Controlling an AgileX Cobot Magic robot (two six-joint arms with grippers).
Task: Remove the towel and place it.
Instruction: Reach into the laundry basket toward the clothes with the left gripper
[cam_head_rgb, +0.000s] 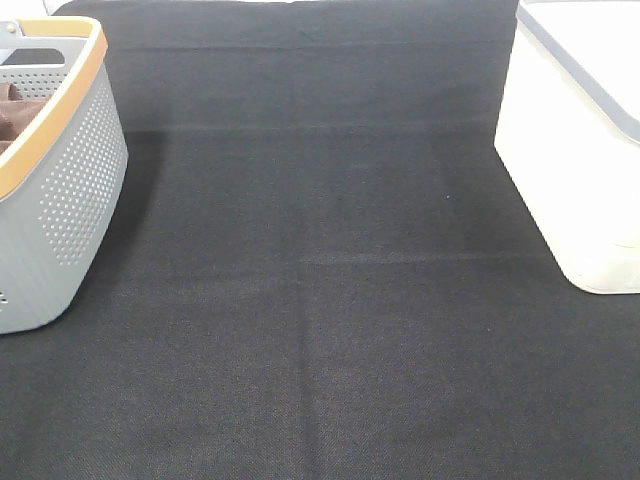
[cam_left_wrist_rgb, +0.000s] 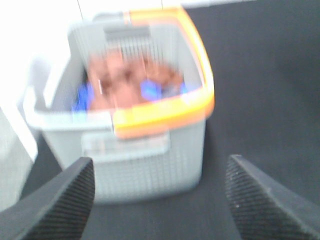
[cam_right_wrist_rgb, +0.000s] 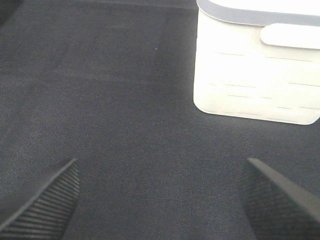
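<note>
A grey perforated basket (cam_head_rgb: 70, 180) with an orange rim stands at the table's left edge. Reddish-brown cloth, the towel (cam_head_rgb: 18, 108), shows inside it. The left wrist view is blurred. It shows the basket (cam_left_wrist_rgb: 150, 150) from the front, with the bunched towel (cam_left_wrist_rgb: 125, 82) among blue items (cam_left_wrist_rgb: 150, 90). I cannot tell whether the brown mass is one cloth or two. My left gripper (cam_left_wrist_rgb: 160, 165) is open, short of the basket and holding nothing. My right gripper (cam_right_wrist_rgb: 161, 162) is open above the dark mat. Neither gripper appears in the exterior view.
A white lidded bin (cam_head_rgb: 580, 150) stands at the table's right side; in the right wrist view the white bin (cam_right_wrist_rgb: 257, 70) is ahead of the gripper. A black mat (cam_head_rgb: 320, 300) covers the table between basket and bin.
</note>
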